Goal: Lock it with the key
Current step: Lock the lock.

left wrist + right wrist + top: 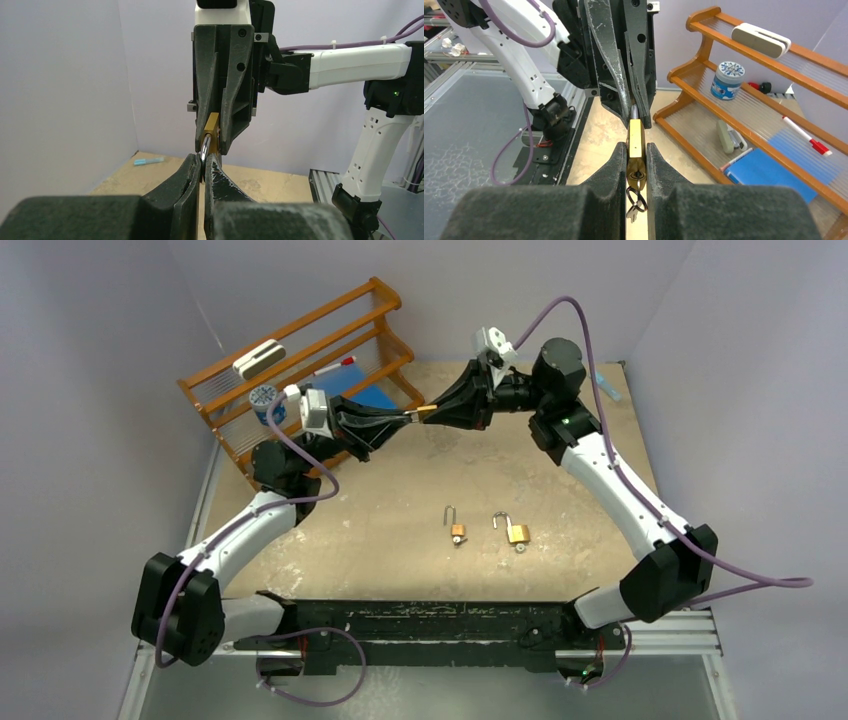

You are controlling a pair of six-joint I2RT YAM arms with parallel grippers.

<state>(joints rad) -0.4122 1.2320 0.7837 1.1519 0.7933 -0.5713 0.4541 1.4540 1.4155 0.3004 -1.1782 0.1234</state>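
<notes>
1. The padlock (426, 411) is hanging in mid-air above the far part of the worktop (380, 550), toward 12 o'clock from its centre, with both arms meeting on it.
2. The right jaws are standing slightly apart and clamping the brass body of the padlock between them. In the right wrist view the body is sitting edge-on between the two fingers.
3. The left jaws are nearly closed on the steel shackle (205, 145), coming in from the padlock's 9 o'clock side in the top view. The two sets of jaws are facing each other, almost tip to tip.
4. A key ring (636, 199) is dangling from the keyhole end of the body, below the right fingers. Whether a key is sitting fully in the keyhole, I cannot tell.
5. Two spare padlocks are lying on the worktop near its centre, at 6 o'clock from the held one: one (457, 530) on the left and one (517, 533) just beside it at 3 o'clock. Their shackles are pointing toward 12 o'clock.
6. A wooden rack (335, 305) is standing at 10 o'clock on the worktop. It is carrying a white block (258, 357) on top, a blue-lidded jar (264, 400) on the next shelf, and a red marker (809, 141) and blue pad (764, 175) lower down.
</notes>
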